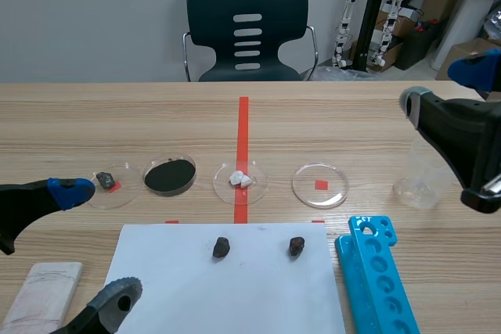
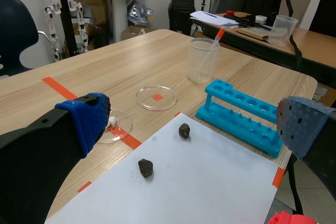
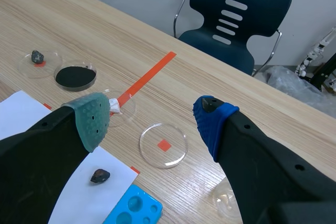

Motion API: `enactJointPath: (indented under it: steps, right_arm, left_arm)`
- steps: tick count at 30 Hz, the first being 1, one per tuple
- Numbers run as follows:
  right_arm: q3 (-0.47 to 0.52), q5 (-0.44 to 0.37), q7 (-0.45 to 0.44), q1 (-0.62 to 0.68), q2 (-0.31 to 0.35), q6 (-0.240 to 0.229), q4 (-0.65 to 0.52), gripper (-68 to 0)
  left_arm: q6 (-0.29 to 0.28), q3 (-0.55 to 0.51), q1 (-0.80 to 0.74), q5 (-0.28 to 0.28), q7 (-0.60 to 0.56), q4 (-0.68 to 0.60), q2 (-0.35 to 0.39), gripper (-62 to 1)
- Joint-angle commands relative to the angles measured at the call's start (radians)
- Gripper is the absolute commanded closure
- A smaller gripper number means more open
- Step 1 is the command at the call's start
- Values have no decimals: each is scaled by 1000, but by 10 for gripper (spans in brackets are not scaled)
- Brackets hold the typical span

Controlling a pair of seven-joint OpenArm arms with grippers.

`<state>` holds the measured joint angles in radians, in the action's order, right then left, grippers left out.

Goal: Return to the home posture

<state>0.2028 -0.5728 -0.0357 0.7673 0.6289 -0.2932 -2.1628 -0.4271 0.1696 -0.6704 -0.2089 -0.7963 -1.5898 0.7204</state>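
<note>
Wooden table (image 1: 117,115), long, pale grain, with a red tape line running down its middle. Dark chair (image 1: 247,29) pushed up at the far side, seat unoccupied.

Left arm enters low from the left. Left pincer (image 1: 94,244) is spread wide with nothing between the fingers. One blue-padded finger (image 1: 70,192) sits near the leftmost dish and the grey-padded one is down at the near corner of the paper. From its own camera the left pincer (image 2: 194,124) frames the sheet, both stones and the rack between its open fingers.

Right arm stands raised at the right edge. Right pincer (image 1: 442,85) is also gaping and grips nothing, held above the beaker's end of the table. In its wrist view the right pincer (image 3: 154,118) looks down on the row of dishes.

White sheet (image 1: 235,295) lies flat on the near half of the table, centred on the tape line.
Blue rack (image 1: 376,279), a strip with round holes, lies just beside the sheet's right edge.
Pale block (image 1: 43,295) is at the near left, beside the sheet but apart from it.
Clear beaker (image 1: 419,181) stands upright at the far right, with a thin dropper (image 2: 212,45) leaning inside.

Four round dishes in a row beyond the sheet, left to right:
- stone dish (image 1: 109,187), one dark lump
- powder dish (image 1: 170,177), black fill
- white-lump dish (image 1: 240,180), on the tape line
- clear dish (image 1: 320,184), over a red tape square

Two dark stones on the sheet, well apart: left stone (image 1: 221,247) and right stone (image 1: 296,246).
</note>
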Motion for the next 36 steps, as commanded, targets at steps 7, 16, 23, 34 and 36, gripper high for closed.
enactJointPath:
  steps: [7,16,23,34,36]
  right_arm:
    - [8,-7,-15,-11,8,3,-4,-350]
    - [8,-7,-15,-11,8,3,-4,-350]
    - [8,-7,-23,-11,8,3,-4,-350]
    - [8,142,-174,104,-82,-8,-41,-350]
    - [8,159,-204,130,-86,-19,-56,-350]
  left_arm:
    - [-2,-3,-2,-7,-14,-12,-5,-623]
    - [-2,-3,-2,-7,-14,-12,-5,-623]
    - [-2,-3,-2,-7,-14,-12,-5,-623]
    - [-2,-3,-2,-8,-16,-12,-5,-623]
    - [-2,-3,-2,-11,-16,-12,-5,-623]
